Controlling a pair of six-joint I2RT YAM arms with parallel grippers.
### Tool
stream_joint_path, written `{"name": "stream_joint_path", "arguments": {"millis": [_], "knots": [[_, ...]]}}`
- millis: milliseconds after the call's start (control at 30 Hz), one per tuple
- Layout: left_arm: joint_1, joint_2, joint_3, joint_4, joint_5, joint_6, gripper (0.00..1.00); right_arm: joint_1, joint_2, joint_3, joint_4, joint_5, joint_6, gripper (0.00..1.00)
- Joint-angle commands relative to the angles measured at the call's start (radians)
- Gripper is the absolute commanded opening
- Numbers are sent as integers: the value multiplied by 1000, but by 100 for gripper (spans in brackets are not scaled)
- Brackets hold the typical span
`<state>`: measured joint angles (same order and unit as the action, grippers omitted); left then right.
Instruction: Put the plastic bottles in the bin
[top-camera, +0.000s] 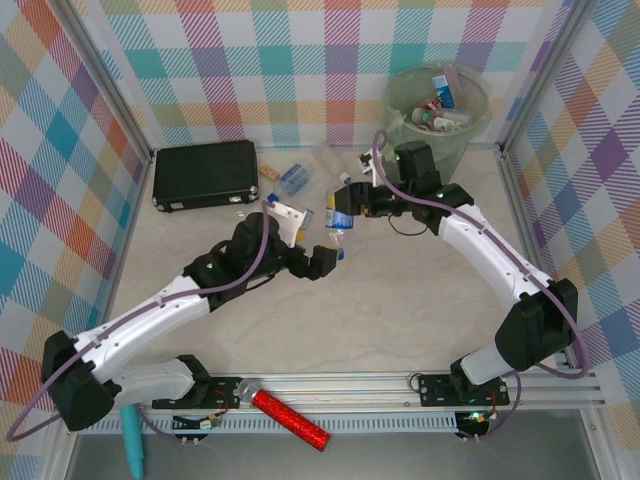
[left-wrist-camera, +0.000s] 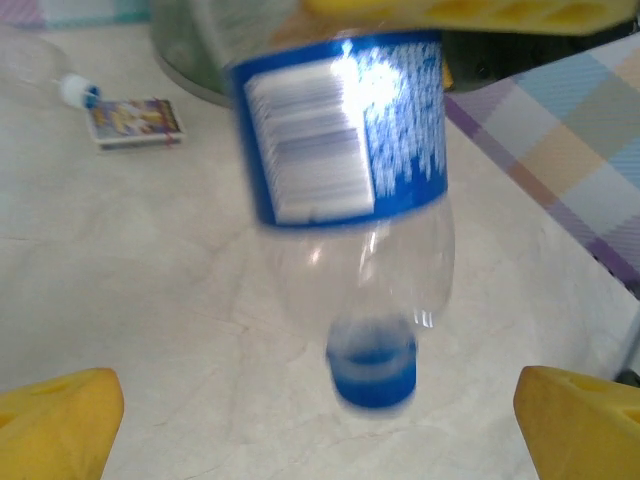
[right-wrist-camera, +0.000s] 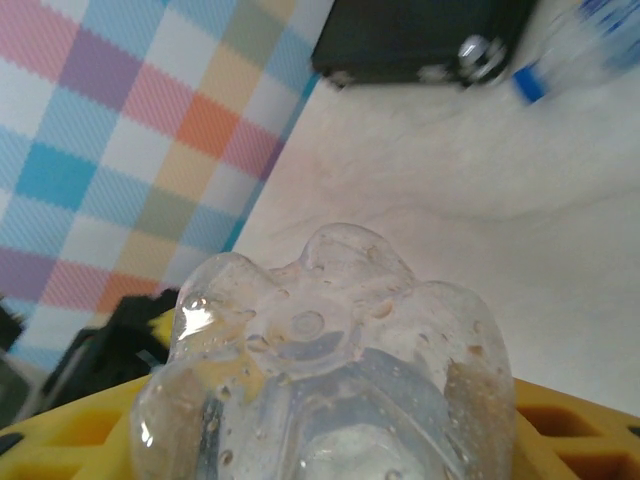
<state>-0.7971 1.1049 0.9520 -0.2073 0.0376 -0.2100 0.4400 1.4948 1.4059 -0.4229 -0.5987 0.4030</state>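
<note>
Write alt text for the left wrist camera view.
A clear bottle with a blue label hangs cap down over the table, held at its upper end by the right gripper. The left gripper is open, its yellow fingertips wide apart below. A printed box lies upper left.

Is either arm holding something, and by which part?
The right fingers grip a clear blue-labelled bottle near its base, cap hanging down; the left fingers are open and empty.
</note>
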Motion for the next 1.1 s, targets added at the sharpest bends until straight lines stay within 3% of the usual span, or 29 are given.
{"name": "stream_joint_path", "arguments": {"millis": [0,233,567,867,1067], "knots": [[-11,-65,-29,21,-165,-59,100,-44,-38,87,-52,163,-52,60],[-11,-94,-49,-18,-229,-91,100,-108,2,263,-75,452,-107,59],[-12,-96,-66,12,-186,-130,100,-191,202,572,32,776,-217,57],[-11,-69,-18,-31,-171,-146,100,-199,535,947,117,958,-459,59],[-11,-58,23,-88,-175,-149,100,-218,681,1044,246,995,-580,59]]}}
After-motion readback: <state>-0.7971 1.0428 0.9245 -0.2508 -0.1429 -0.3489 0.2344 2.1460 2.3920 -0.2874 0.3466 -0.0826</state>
